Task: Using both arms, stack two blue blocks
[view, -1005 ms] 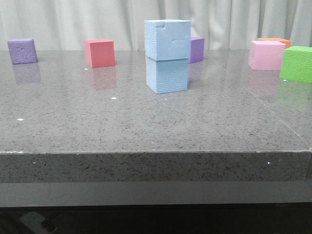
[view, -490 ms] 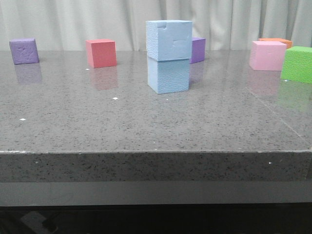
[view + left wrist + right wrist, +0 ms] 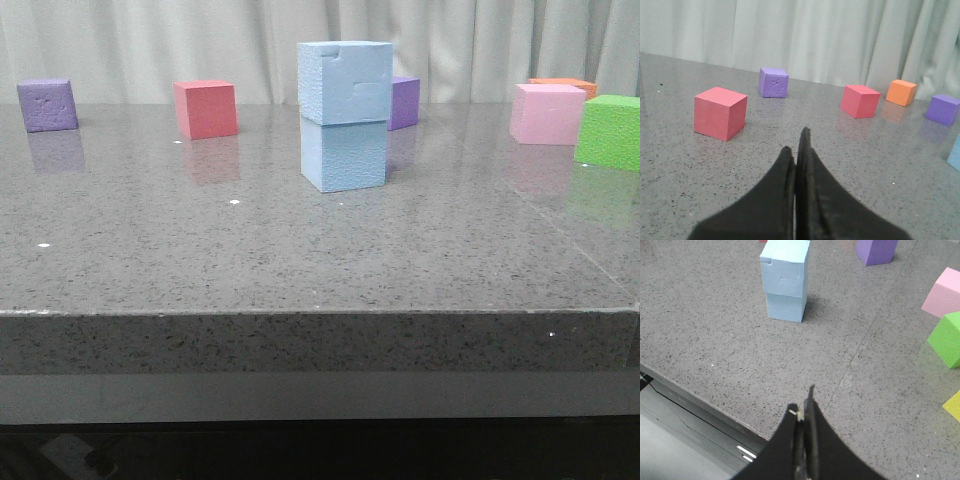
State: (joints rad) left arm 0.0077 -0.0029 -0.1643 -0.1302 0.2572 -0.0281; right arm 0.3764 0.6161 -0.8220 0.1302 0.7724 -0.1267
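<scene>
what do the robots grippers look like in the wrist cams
The left gripper shows two matte black fingers, broad at the base and tapering to thin curved tips. The right gripper looks the same, with a pale fleck near one tip. No cables or markings are visible.

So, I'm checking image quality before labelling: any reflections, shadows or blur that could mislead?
Front view: the glossy table mirrors the red cube and green cube. Right wrist view: the blue blocks cast a soft shadow; the right pincer looks blurred. Left wrist view: the left pincer is soft too.
</scene>
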